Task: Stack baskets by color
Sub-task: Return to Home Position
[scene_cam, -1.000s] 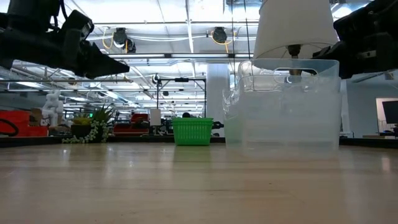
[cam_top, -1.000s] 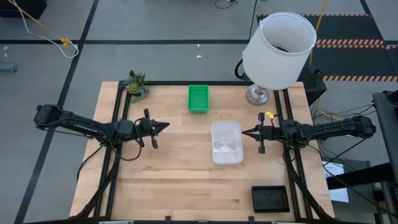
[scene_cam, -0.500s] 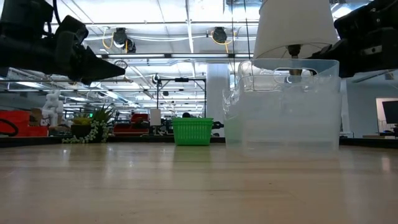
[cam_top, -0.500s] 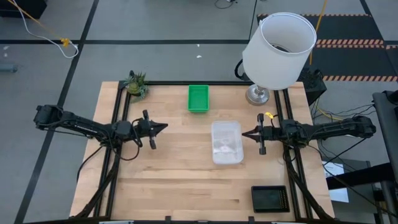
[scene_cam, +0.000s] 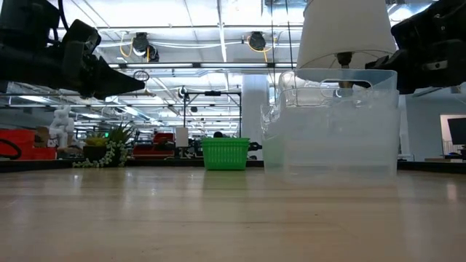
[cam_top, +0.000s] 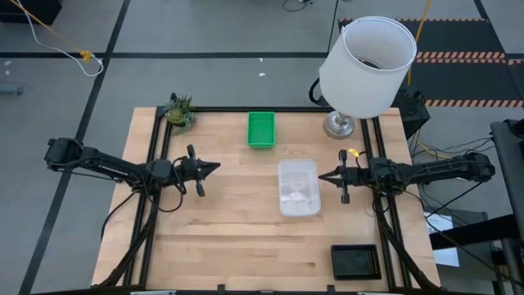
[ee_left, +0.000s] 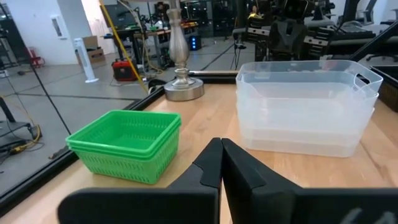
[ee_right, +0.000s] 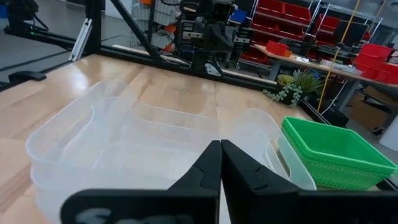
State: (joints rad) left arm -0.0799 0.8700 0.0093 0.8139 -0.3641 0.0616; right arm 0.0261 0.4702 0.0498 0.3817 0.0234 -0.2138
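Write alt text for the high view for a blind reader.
A table holds green baskets at the far edge, clear baskets mid-table and black baskets at the near right corner. The left claw and right claw hover shut and empty either side of the clear baskets. A lamp and plant stand at the back.

I'm looking at a table (cam_top: 221, 238) of pale wood, smooth and faintly shining. The green baskets (ee_left: 127, 146) are showing as fine latticed plastic. The clear baskets (ee_left: 305, 106) are gleaming as smooth, frosty plastic. The black basket (cam_top: 354, 260) is reading as matt plastic. The lamp base (ee_left: 184, 90) is glinting like polished metal, and the lampshade (cam_top: 364, 70) is looking matt white.
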